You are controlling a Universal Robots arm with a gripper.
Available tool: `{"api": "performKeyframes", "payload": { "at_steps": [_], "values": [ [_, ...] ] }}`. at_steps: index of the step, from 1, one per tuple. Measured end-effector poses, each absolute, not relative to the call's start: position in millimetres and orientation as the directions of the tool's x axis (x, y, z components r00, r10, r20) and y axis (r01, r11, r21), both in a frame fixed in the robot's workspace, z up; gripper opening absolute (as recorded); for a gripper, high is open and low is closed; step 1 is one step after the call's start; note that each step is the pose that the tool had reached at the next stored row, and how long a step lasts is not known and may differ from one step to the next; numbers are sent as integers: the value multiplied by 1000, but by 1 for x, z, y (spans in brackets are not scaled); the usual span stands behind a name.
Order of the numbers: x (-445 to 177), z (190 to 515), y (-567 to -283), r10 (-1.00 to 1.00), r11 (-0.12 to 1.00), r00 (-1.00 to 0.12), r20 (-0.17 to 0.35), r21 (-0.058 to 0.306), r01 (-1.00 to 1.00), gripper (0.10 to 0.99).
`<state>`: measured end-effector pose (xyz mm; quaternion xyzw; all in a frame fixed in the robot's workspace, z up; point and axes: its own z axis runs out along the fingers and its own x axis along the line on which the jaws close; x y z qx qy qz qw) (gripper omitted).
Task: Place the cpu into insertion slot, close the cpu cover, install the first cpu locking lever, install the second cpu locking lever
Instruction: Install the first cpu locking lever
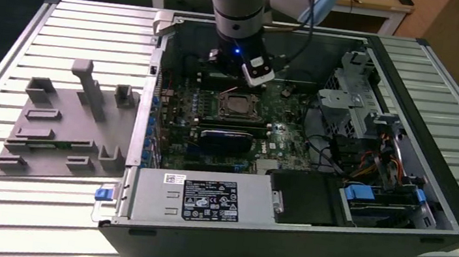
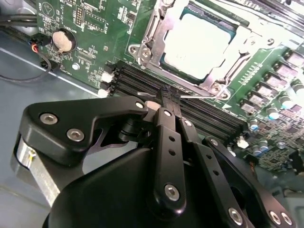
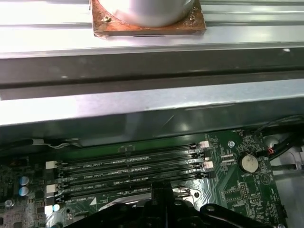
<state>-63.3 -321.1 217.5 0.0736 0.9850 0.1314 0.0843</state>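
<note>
The cpu (image 2: 197,45) lies in the insertion slot (image 1: 237,106) on the green board. The silver cpu cover (image 2: 153,33) is folded down around it, framing its bright top. A thin wire locking lever (image 2: 199,97) runs along the socket's edge beside the memory slots. My gripper (image 2: 168,97) is shut, its black fingertips pressed together right at this lever, and they do not pinch the wire. In the exterior view the gripper (image 1: 254,74) hangs just behind the socket, inside the open computer case. The first wrist view has the closed fingertips (image 3: 161,192) above the memory slots (image 3: 128,164).
The case walls (image 1: 150,92) enclose the board. A black heatsink block (image 1: 226,142) sits in front of the socket, with drive cages and cables (image 1: 361,128) on the exterior view's right. A coin battery (image 3: 247,163) sits near the memory slots. A grey fixture (image 1: 63,128) lies outside the case.
</note>
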Motion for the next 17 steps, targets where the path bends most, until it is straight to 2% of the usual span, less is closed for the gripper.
{"api": "performKeyframes", "payload": {
  "at_steps": [17],
  "values": [
    [-63, 212, -319, 251, 941, -956, -150, 271, 205, 102]
  ]
}}
